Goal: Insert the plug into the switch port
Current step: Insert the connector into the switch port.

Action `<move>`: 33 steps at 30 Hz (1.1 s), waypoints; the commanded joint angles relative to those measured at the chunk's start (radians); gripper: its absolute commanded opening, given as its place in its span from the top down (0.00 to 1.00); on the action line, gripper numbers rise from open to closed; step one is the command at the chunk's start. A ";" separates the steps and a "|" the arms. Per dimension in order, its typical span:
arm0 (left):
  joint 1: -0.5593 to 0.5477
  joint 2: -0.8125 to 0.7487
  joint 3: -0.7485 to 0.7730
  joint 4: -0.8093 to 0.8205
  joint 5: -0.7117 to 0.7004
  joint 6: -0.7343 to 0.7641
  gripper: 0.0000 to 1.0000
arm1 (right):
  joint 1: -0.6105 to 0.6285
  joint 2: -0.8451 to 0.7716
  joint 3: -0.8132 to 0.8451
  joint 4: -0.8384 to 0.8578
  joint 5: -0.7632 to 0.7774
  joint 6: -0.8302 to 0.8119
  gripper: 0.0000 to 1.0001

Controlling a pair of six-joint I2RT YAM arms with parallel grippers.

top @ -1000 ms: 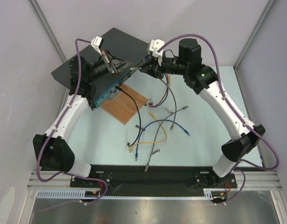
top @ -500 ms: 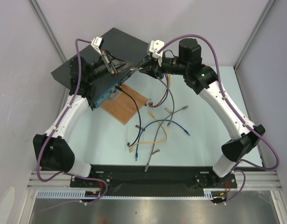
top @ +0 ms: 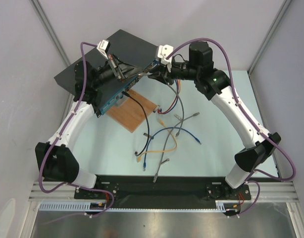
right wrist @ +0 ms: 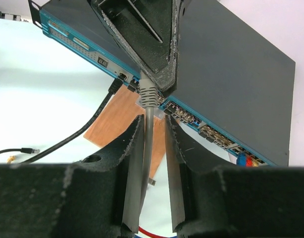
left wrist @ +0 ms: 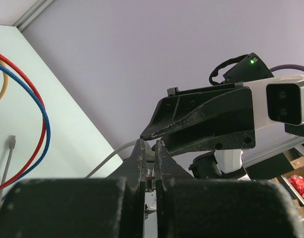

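**Plug up in the air, held from the left**

My left jaws are shut on the plug, pinching its ribbed grey boot. Its tip has not entered a port yet. My right jaws stand narrowly apart, one on each side of the grey cable just behind the plug. They straddle it without a clear pinch.

The switch lies at the far left of the tabletop, and the wooden board is just before its blue front face. The plug is high above the tabletop, away from the port row. Its long axis follows the cable, running from my right jaws toward my left jaws.

My left arm is the nearer one and has the hold. I judge the push must go straight along that axis.
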 commanded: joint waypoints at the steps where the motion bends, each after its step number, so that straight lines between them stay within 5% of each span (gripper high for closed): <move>1: 0.008 -0.026 -0.007 0.044 0.010 -0.023 1.00 | 0.006 -0.009 0.008 0.001 -0.019 -0.027 0.74; 6: 0.008 -0.026 -0.008 0.048 0.010 -0.026 1.00 | 0.006 -0.003 0.014 0.004 -0.020 -0.028 0.78; 14: 0.007 -0.029 -0.011 0.058 0.012 -0.034 1.00 | 0.009 0.005 0.014 -0.014 -0.020 -0.047 0.72; 23: 0.007 -0.026 -0.010 0.066 0.015 -0.042 1.00 | 0.009 0.013 0.014 -0.016 -0.013 -0.053 0.80; 27: 0.007 -0.030 -0.007 0.042 0.004 -0.024 0.98 | 0.004 0.019 0.015 -0.008 0.003 -0.040 1.00; 32: 0.053 -0.017 0.084 -0.076 -0.026 0.111 0.27 | -0.079 0.103 0.162 -0.061 0.058 0.142 1.00; 33: 0.074 -0.009 0.107 -0.098 -0.029 0.130 0.25 | -0.109 0.170 0.216 -0.098 0.072 0.157 1.00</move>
